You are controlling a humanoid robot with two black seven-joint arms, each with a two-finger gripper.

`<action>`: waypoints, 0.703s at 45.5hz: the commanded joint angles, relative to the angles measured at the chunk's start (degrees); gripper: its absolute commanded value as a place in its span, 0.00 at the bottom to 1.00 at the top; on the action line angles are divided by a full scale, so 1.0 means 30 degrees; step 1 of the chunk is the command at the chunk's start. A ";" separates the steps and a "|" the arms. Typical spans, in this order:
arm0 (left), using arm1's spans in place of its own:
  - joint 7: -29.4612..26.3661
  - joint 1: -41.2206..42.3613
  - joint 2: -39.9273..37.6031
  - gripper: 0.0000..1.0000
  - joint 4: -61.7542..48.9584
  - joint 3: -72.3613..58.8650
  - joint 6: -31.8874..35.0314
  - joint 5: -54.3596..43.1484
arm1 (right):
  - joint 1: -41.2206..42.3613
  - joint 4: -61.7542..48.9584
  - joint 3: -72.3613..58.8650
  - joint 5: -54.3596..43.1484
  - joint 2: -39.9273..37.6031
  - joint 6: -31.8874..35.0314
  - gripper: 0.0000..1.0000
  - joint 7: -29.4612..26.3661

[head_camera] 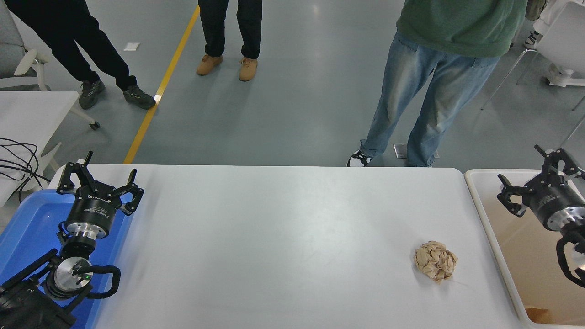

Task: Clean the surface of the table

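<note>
At the far left corner, the left gripper (98, 185) sits parked over a blue plastic tray (27, 230), its jaws spread and holding nothing. Across the middle lies the tabletop (274, 246), wide, white and bare except for one crumpled ball of brown paper (435, 261), which rests near the right end, close to the near edge and just beside a cream waste bin (477, 201) that butts against the tabletop's right side. Inside the bin, at its near corner, a scrap of brown material (539, 314) is visible. Farther back on the right, the right gripper (534, 178) hangs above the bin's far end, jaws spread and empty, well apart from the paper ball.

The likely next step is a reach left and toward the near edge to take the ball, and several things could spoil it. The ball is light and irregular, so jaws that close off-centre may flick it away or pinch only a loose fold that tears free. Descending too far would press the fingertips into the tabletop. The arm must also cross the bin's rim, and a low path risks knocking the bin. Beyond the far edge, three people stand on the grey floor, the nearest being a person in jeans (425, 91) close to the right end; a wide swing could come uncomfortably close.
</note>
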 commanded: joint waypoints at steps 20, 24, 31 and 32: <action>0.0000 0.0000 0.0000 0.99 0.0000 -0.0001 0.0000 -0.0007 | -0.0289 0.1764 0.0055 -0.0025 0.0503 -0.0636 0.99 0.0602; 0.0000 0.0000 0.0000 0.99 0.0000 -0.0002 0.0000 -0.0007 | -0.0260 0.2201 -0.0442 -0.0172 -0.0142 -0.0723 0.99 0.0515; 0.0000 0.0000 0.0000 0.99 0.0000 -0.0002 0.0000 -0.0007 | -0.0085 0.4164 -0.2520 -0.0406 -0.2163 -0.1717 0.99 0.0544; 0.0000 0.0000 0.0000 0.99 0.0000 -0.0002 0.0000 -0.0007 | -0.0026 0.4369 -0.2872 -0.0552 -0.2455 -0.1923 0.99 0.0573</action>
